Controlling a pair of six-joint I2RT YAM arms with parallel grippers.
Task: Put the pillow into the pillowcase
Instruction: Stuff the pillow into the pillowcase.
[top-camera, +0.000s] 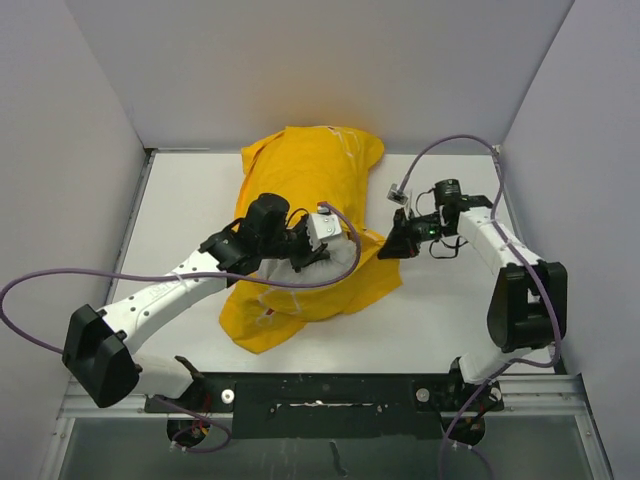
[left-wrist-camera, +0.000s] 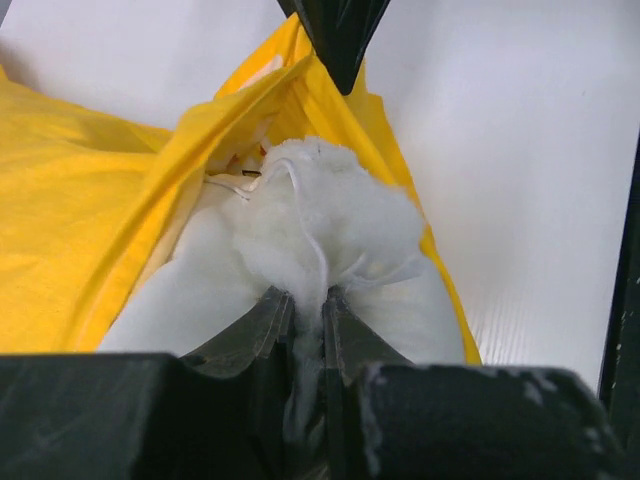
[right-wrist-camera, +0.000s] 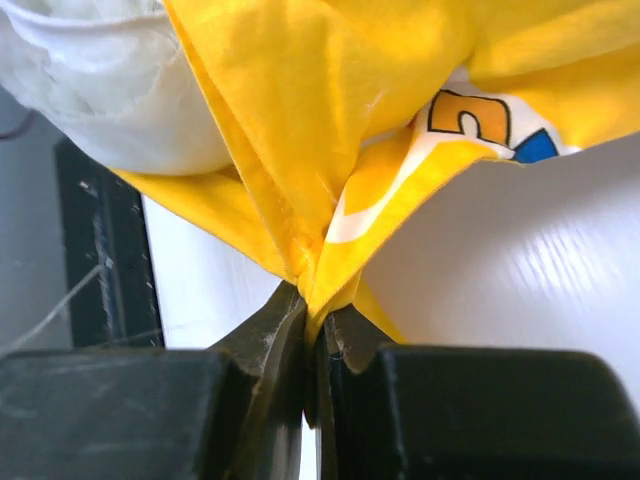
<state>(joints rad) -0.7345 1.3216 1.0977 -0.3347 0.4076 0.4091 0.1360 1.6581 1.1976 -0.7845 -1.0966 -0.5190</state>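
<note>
Viewing from overhead, I find the pillowcase (top-camera: 305, 175) lying at the centre of the frame on the table (top-camera: 440, 320). The pillow (left-wrist-camera: 330, 215) shows white at its mouth, toward the lower right of the yellow cloth. My left gripper (left-wrist-camera: 308, 300) is pressed together on a tuft of the pillow. My right gripper (right-wrist-camera: 318, 312) pinches the pillowcase's yellow hem beside that mouth.

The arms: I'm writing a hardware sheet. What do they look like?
The left arm and right arm have white links and bulky black joints, each trailed by a purple cable. The left end effector and right end effector are black, with two tapering fingers.
</note>
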